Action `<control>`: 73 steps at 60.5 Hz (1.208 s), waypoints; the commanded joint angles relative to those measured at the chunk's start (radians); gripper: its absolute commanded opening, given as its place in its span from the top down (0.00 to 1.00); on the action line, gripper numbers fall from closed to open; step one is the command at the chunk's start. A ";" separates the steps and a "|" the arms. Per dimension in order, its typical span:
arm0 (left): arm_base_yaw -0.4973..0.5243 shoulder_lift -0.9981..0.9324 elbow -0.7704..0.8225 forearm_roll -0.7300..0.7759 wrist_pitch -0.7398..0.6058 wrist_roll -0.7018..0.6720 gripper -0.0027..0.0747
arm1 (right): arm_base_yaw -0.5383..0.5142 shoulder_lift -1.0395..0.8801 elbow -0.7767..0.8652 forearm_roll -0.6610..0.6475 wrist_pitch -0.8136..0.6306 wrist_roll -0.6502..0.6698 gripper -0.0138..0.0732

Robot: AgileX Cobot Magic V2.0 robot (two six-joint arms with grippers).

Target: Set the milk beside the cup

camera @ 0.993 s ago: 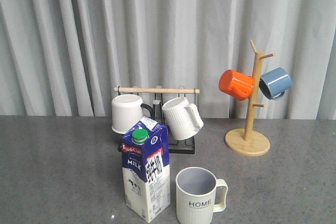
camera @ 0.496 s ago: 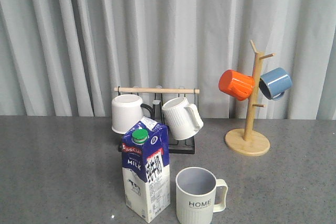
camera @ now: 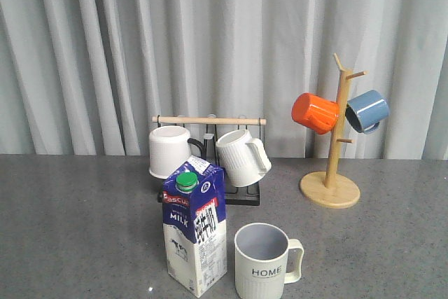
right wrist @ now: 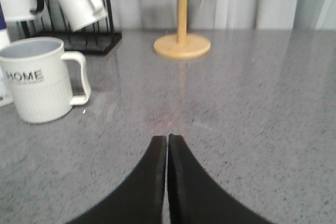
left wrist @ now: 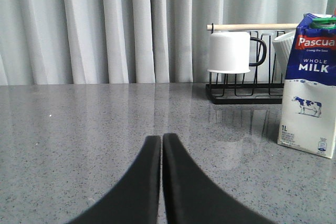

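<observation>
The milk carton [camera: 195, 229], dark blue top, white bottom, green cap, stands upright on the grey table [camera: 70, 229] just left of the cream "HOME" cup [camera: 262, 261], a small gap between them. The carton also shows in the left wrist view [left wrist: 311, 85], and the cup in the right wrist view [right wrist: 38, 78]. My left gripper [left wrist: 161, 138] is shut and empty, low over the table, apart from the carton. My right gripper [right wrist: 167, 138] is shut and empty, low over the table, apart from the cup. Neither gripper shows in the front view.
A black rack [camera: 231, 192] with a wooden bar holds two white mugs [camera: 170, 150] behind the carton. A wooden mug tree [camera: 330, 188] at the back right holds an orange mug [camera: 314, 113] and a blue mug [camera: 367, 110]. Grey curtains hang behind.
</observation>
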 commanded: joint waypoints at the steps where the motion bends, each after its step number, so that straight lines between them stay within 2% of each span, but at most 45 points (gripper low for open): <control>1: 0.001 -0.013 0.024 -0.001 -0.078 -0.001 0.97 | -0.021 -0.054 0.011 -0.024 -0.125 0.001 0.85; 11: 0.001 -0.013 0.024 -0.001 -0.078 -0.001 0.97 | -0.030 -0.126 0.082 -0.027 -0.153 0.013 0.85; 18: 0.001 -0.013 0.024 -0.001 -0.078 -0.001 0.97 | -0.030 -0.156 0.148 -0.033 -0.232 0.051 0.85; 31: 0.001 -0.013 0.024 -0.001 -0.078 -0.001 0.97 | -0.030 -0.155 0.146 -0.033 -0.270 0.034 0.85; 73: 0.001 -0.013 0.024 -0.001 -0.078 -0.001 0.97 | -0.030 -0.155 0.145 -0.033 -0.268 0.038 0.85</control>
